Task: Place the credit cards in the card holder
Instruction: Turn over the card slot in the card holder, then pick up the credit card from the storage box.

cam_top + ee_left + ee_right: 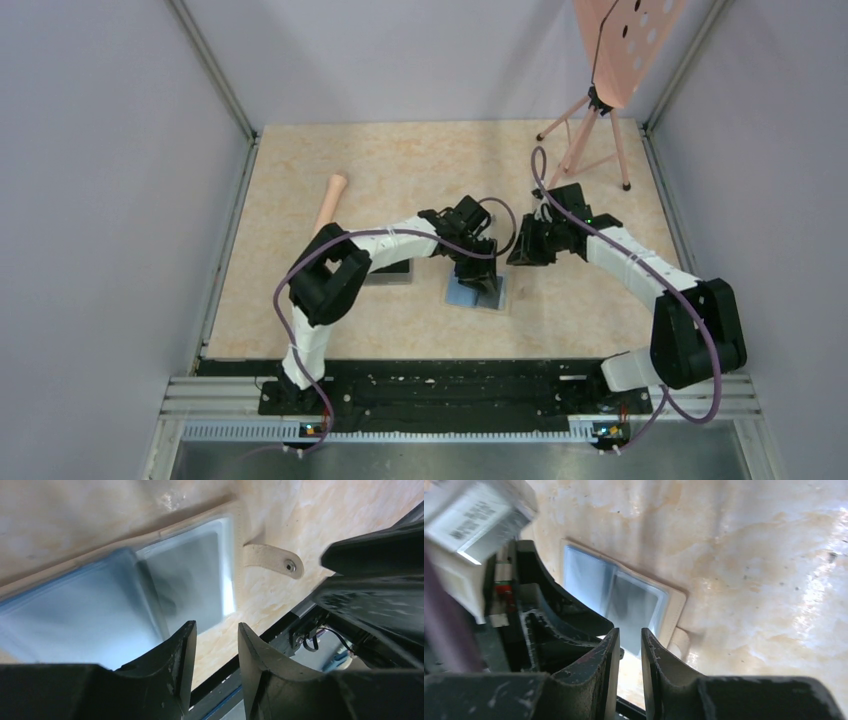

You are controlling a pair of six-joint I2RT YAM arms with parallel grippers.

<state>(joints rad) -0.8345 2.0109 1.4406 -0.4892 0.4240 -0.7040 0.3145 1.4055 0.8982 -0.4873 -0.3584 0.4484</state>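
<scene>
The card holder (481, 296) lies open on the table, grey-blue inside with a tan rim. In the left wrist view the card holder (100, 610) shows two clear pockets and a tan strap with a snap (274, 561). A darker patch sits in its right pocket; I cannot tell whether it is one of the credit cards. No card lies in the open. My left gripper (477, 265) hovers over the holder's right pocket; the left gripper (217, 627) is open and empty. My right gripper (520, 252) hangs just right of the holder; the right gripper (630, 631) stands slightly open, nothing between.
A clear plastic box (391, 273) lies partly under the left forearm. A wooden bat-shaped stick (328, 201) lies at the back left. A tripod (590, 135) with a pink perforated board stands at the back right. The two grippers are close together.
</scene>
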